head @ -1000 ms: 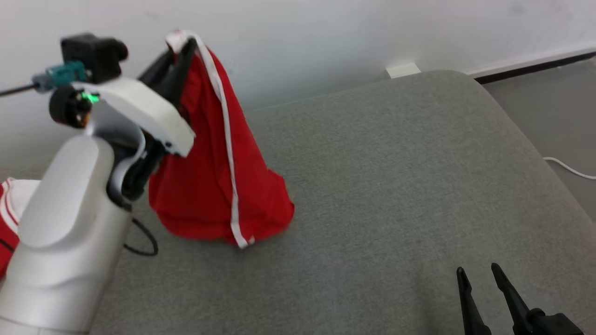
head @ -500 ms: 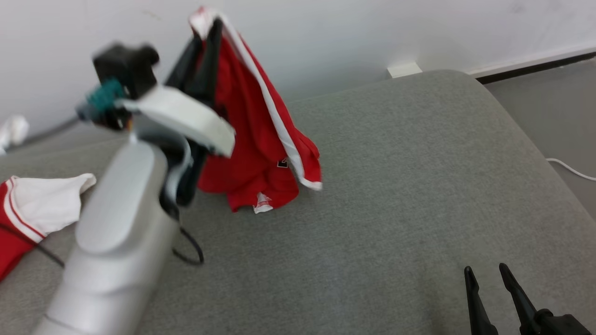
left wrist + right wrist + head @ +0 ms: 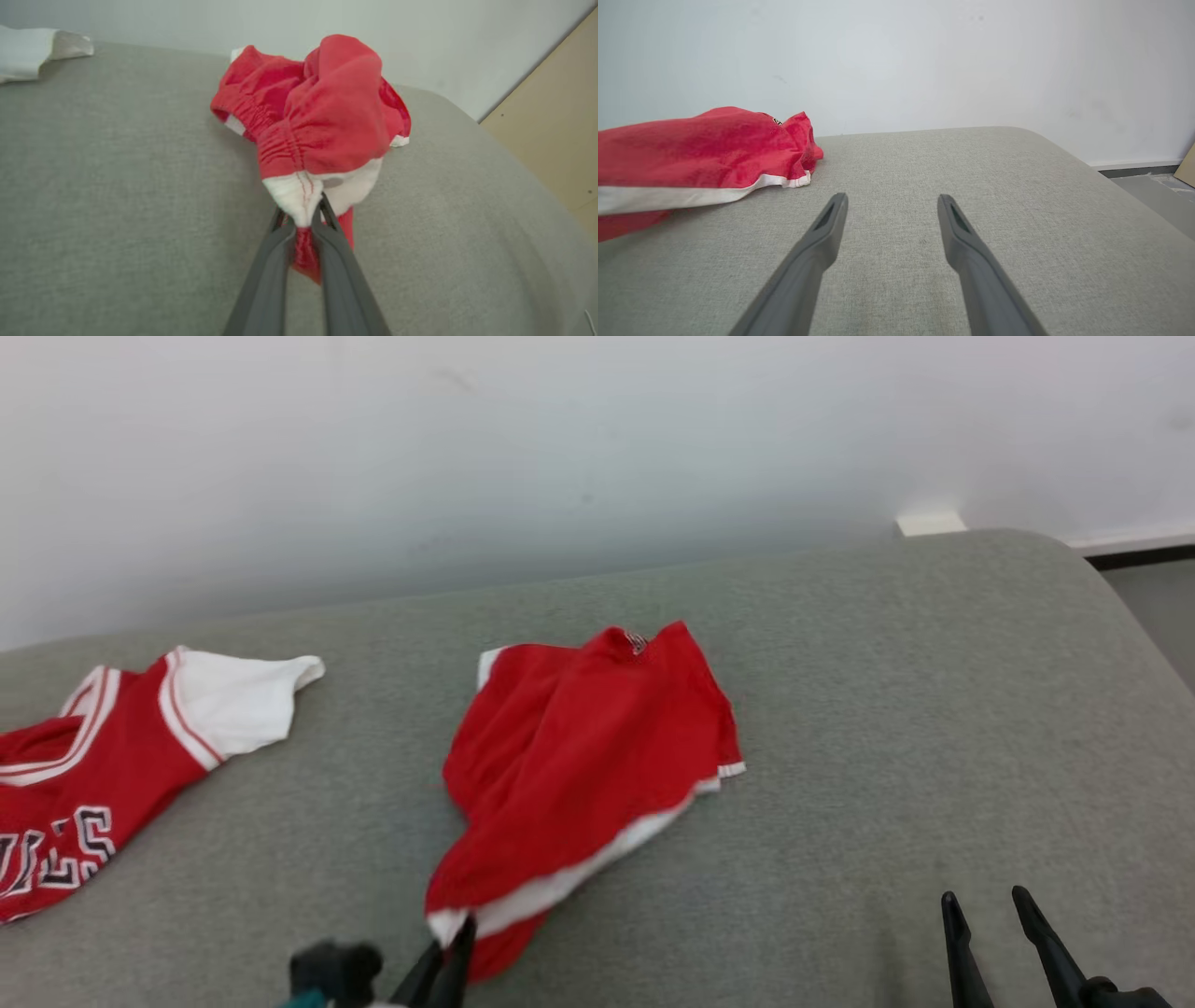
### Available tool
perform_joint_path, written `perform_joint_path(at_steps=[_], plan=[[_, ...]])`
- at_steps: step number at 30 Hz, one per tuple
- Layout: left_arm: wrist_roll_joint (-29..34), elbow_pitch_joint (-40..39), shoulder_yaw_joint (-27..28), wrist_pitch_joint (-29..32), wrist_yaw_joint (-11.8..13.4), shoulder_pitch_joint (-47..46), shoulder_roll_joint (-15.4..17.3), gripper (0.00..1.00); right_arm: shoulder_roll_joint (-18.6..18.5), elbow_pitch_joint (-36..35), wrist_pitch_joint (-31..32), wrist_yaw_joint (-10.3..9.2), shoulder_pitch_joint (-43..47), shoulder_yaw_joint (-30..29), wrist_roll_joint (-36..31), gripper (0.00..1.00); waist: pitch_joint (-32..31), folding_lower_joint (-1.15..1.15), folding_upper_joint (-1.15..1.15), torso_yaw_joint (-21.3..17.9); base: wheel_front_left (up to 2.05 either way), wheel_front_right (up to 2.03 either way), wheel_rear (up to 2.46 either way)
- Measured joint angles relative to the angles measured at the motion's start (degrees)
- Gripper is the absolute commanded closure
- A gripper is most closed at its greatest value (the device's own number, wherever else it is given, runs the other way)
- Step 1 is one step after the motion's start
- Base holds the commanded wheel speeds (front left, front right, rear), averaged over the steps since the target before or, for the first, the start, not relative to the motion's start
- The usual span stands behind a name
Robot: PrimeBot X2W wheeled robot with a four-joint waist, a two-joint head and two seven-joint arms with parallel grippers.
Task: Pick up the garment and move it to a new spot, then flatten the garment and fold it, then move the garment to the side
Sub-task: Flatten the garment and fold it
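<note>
Down it comes: a second ago the shorts (image 3: 583, 775) hung high off the raised left arm, and now they lie in the middle of the grey cushion (image 3: 887, 709), the arm dropped to the bottom edge of the head view, which has itself swung round. Far left, a red and white jersey (image 3: 93, 775) sprawls well apart from the action. Centre stage, the left gripper (image 3: 459, 938) is clenched on the white-trimmed near corner of the shorts. Over on the right, the right gripper (image 3: 893, 198) sits with its fingers spread wide, holding nothing, well away from the cloth. The danger, as I read it: let that corner go now and the shorts stay rumpled, because they are humped, not flat. Drag the one corner alone and the whole bundle may slide towards the near edge instead of spreading. A late second grab could also catch two layers at once. The left wrist view gives the pinch close up, white fabric bulging past the fingertips (image 3: 322, 210), a red tail between them and a gathered elastic band above. The head view has none of that, but it alone lays out the jersey's lettering and the whole spread.
</note>
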Motion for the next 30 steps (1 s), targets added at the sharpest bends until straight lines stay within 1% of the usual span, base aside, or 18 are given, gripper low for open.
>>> perform_joint_path(at_steps=[3, 6, 8, 12, 13, 17, 18, 19, 20, 22, 25, 30], plan=[[-0.74, 1.02, -0.09, -0.32, 0.33, 5.12, 1.03, 1.00, 0.00, 0.07, 0.00, 0.01, 0.07, 0.07, -0.45, 0.00, -0.25, 0.00, 0.00, 1.98, 0.00, 0.00, 0.00], [-2.33, 3.53, -0.47, -1.08, -0.18, 7.73, 0.86, 1.00, 0.01, 0.22, 0.00, 0.01, 0.17, 0.34, -0.87, 0.00, -0.52, 0.00, 0.00, 3.73, 0.00, 0.00, 0.00], [-2.37, 5.55, -1.10, -1.47, -0.90, 8.39, 0.81, 1.00, 0.00, 0.44, 0.00, 0.01, 0.22, 0.40, -0.98, 0.00, -0.80, 0.00, 0.00, 4.70, 0.00, 0.00, 0.00], [-2.42, 8.89, -2.12, -3.16, -3.12, 8.70, 0.16, 1.00, 0.01, 0.69, 0.00, 0.01, 0.98, 0.59, -1.20, 0.00, -1.83, 0.00, 0.00, 5.87, 0.00, 0.00, 0.00], [-2.49, 9.84, -1.99, -3.70, -3.18, 8.66, 0.11, 1.00, 0.00, 0.77, 0.00, 0.01, 1.24, 0.58, -1.22, 0.00, -2.12, 0.00, 0.00, 6.05, 0.00, 0.00, 0.00], [-2.18, 12.91, -2.10, -5.30, -4.61, 8.42, 1.27, 0.99, 0.00, 0.85, 0.00, 0.01, 1.60, 0.54, -1.27, 0.00, -3.29, 0.00, 0.00, 6.35, 0.00, 0.00, 0.00], [-1.98, 13.56, -2.07, -5.65, -4.97, 8.29, 1.70, 0.85, 0.01, 0.83, 0.00, 0.01, 1.76, 0.55, -1.27, 0.00, -3.47, 0.00, 0.00, 6.37, 0.00, 0.00, 0.00], [-1.98, 14.16, -1.92, -5.80, -5.25, 8.18, 1.97, 0.55, 0.01, 0.82, 0.00, 0.01, 1.90, 0.56, -1.27, 0.00, -3.64, 0.00, 0.00, 6.36, 0.00, 0.00, 0.00], [-1.98, 14.55, -1.97, -5.86, -5.73, 8.15, 2.15, 0.00, 0.00, 0.83, 0.00, 0.01, 2.02, 0.55, -1.27, 0.00, -3.79, 0.00, 0.00, 6.33, 0.00, 0.00, 0.00], [-2.12, 15.15, -1.79, -6.28, -6.39, 8.15, 2.63, 0.00, 0.01, 0.81, 0.00, 0.01, 2.27, 0.58, -1.26, 0.00, -4.06, 0.00, 0.00, 6.20, 0.00, 0.00, 0.00], [-2.59, 14.96, 0.04, -7.50, -6.47, 8.13, 3.35, 0.00, 0.01, 0.79, 0.00, 0.01, 2.54, 0.59, -1.16, 0.00, -4.48, 0.00, 0.00, 5.97, 0.00, 0.00, 0.00], [-2.09, 11.17, 4.61, -9.35, -4.63, 8.73, 4.19, 0.00, 0.00, 0.14, 0.00, 0.01, 3.17, -0.35, -1.18, 0.00, -5.01, 0.00, 0.00, 5.85, 0.00, 0.00, 0.00]])
